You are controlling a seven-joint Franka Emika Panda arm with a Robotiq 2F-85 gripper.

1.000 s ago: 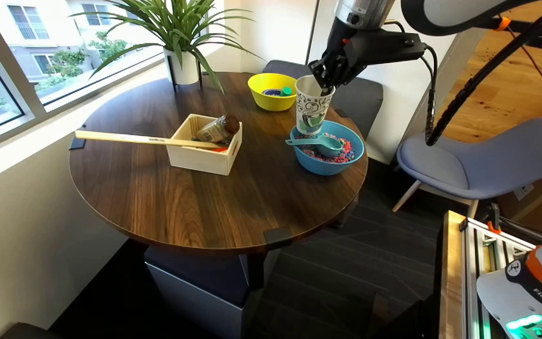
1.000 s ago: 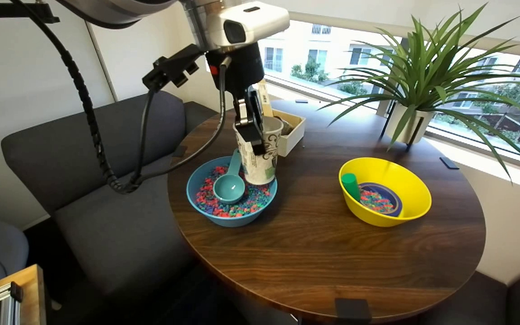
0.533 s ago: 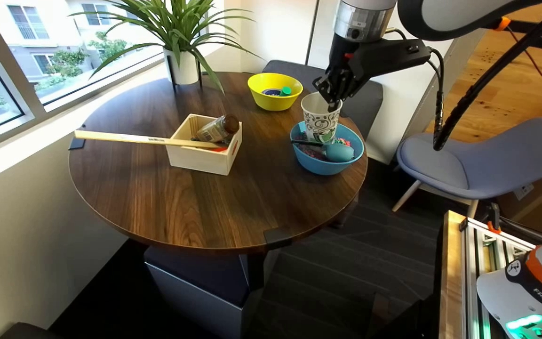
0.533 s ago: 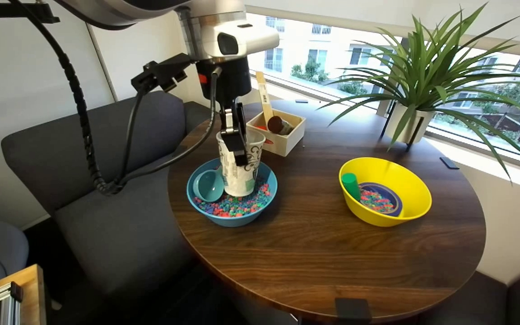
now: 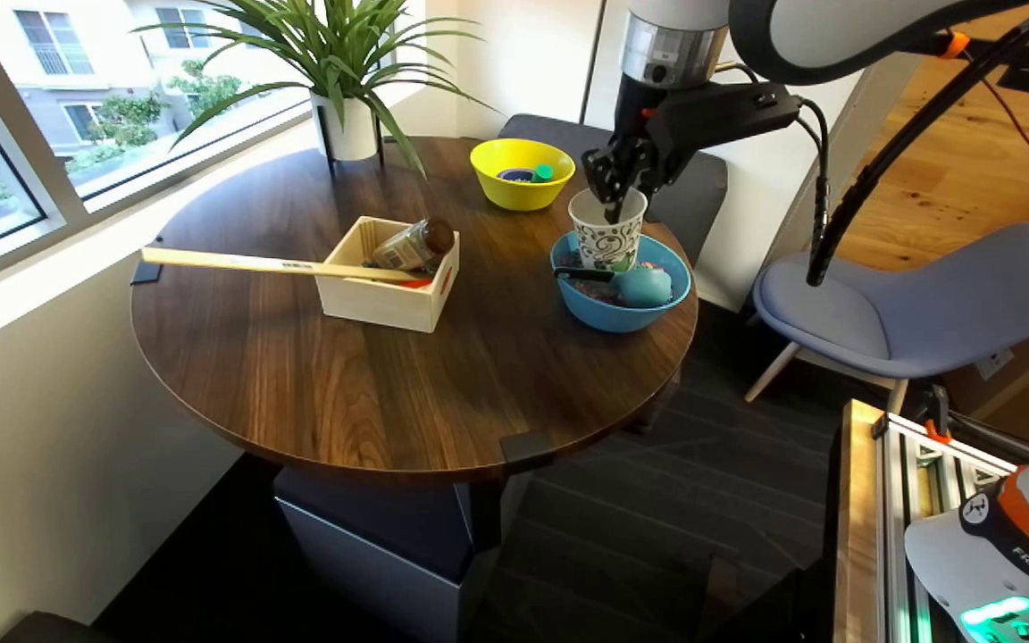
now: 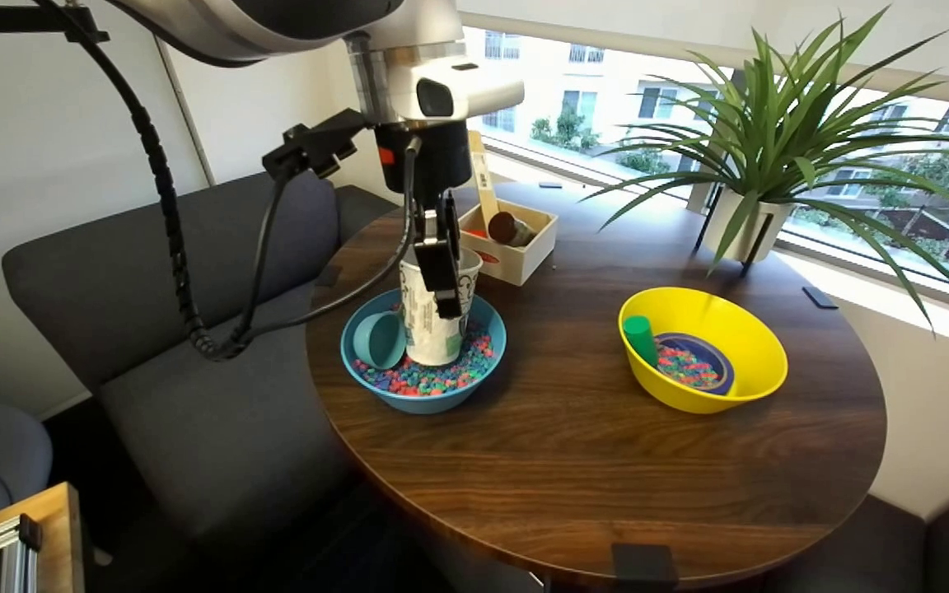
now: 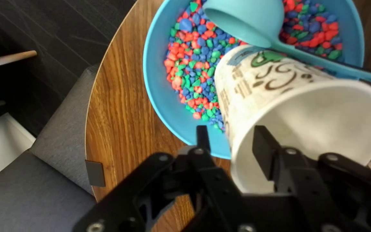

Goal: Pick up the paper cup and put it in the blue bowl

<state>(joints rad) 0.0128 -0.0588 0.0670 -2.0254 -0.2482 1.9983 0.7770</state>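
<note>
The paper cup (image 5: 606,247) looks matt; the blue bowl (image 5: 608,316), smooth plastic; the table (image 5: 372,384), wood.

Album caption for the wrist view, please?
Paper cup in blue bowl of colourful bits, open jaws straddling the cup's rim.

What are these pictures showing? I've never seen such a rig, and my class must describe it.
The machine is a single jointed robot arm ending in a two-fingered pincer. Two pictures come from cameras outside the robot, viewing a round table from different places; the close-up comes from its wrist. On the table are a blue bowl of coloured bits, a yellow bowl, a potted plant and a pale wooden box with a jar in it. The paper cup sits in the blue bowl beside a teal scoop. Nothing seems to be gripped: in the wrist view, one finger is inside the cup and one outside, with a gap on each side of its wall.
</note>
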